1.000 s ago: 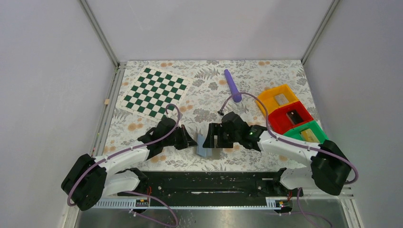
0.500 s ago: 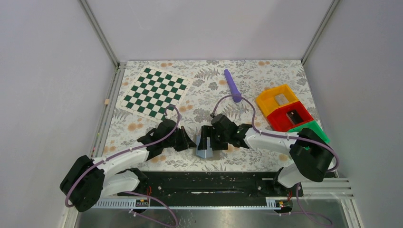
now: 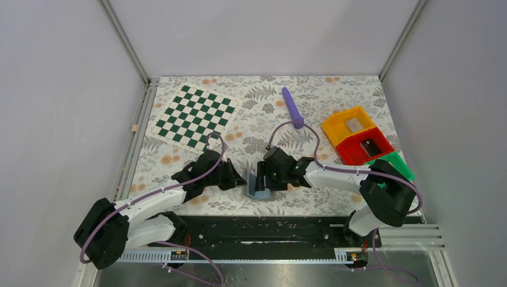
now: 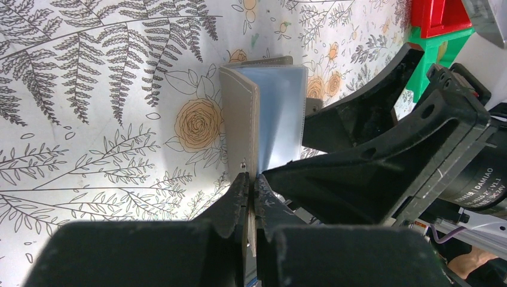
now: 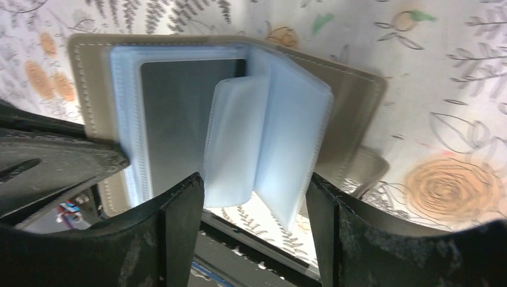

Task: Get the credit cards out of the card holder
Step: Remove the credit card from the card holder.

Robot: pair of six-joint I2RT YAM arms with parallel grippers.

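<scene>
The card holder [image 3: 256, 184] stands open like a booklet near the table's front edge. My left gripper [image 4: 251, 186] is shut on the lower edge of its grey outer leaf [image 4: 240, 122]. In the right wrist view the card holder [image 5: 353, 113] shows its light blue sleeves [image 5: 281, 134], and one of the credit cards [image 5: 173, 122], dark, sits in the left leaf's sleeve. My right gripper [image 5: 254, 206] is open, with one finger on each side of the loose blue sleeves. In the top view the right gripper [image 3: 265, 178] reaches into the holder from the right.
A green chessboard mat [image 3: 196, 115] lies at the back left and a purple stick [image 3: 293, 109] at the back middle. Yellow [image 3: 341, 122], red [image 3: 357, 150] and green [image 3: 397, 162] bins stand at the right. The black base rail [image 3: 269, 230] runs just below the holder.
My right gripper has moved down into the open card holder and its jaws have narrowed a little around the blue sleeves. The left gripper keeps its hold in place.
</scene>
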